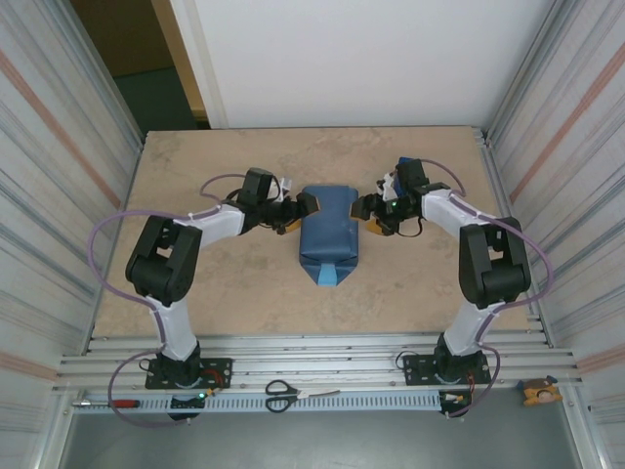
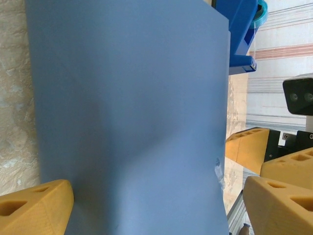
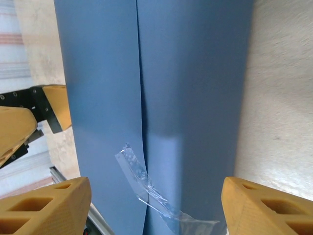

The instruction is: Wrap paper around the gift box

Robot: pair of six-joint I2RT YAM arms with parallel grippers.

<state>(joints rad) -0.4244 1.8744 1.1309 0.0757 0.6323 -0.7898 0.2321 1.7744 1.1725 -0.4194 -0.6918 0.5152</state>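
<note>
The blue paper point(image 1: 327, 233) lies folded round a parcel at the middle of the table, with a folded flap pointing toward the near edge. The gift box is hidden inside it. My left gripper point(image 1: 305, 207) is open at the parcel's left side, and its tan fingers point(image 2: 34, 208) stand wide apart over the paper point(image 2: 132, 112). My right gripper point(image 1: 364, 211) is open at the right side. In the right wrist view its fingers point(image 3: 266, 208) flank the paper's seam point(image 3: 142, 98), where a strip of clear tape point(image 3: 146, 183) lies partly lifted.
A blue tape dispenser point(image 2: 242, 29) stands to the right of the parcel, toward the back. Scissors point(image 1: 283, 394) and a red-handled screwdriver point(image 1: 122, 402) lie on the rail at the near edge. Striped cloth curtains point(image 1: 59, 147) close in both sides.
</note>
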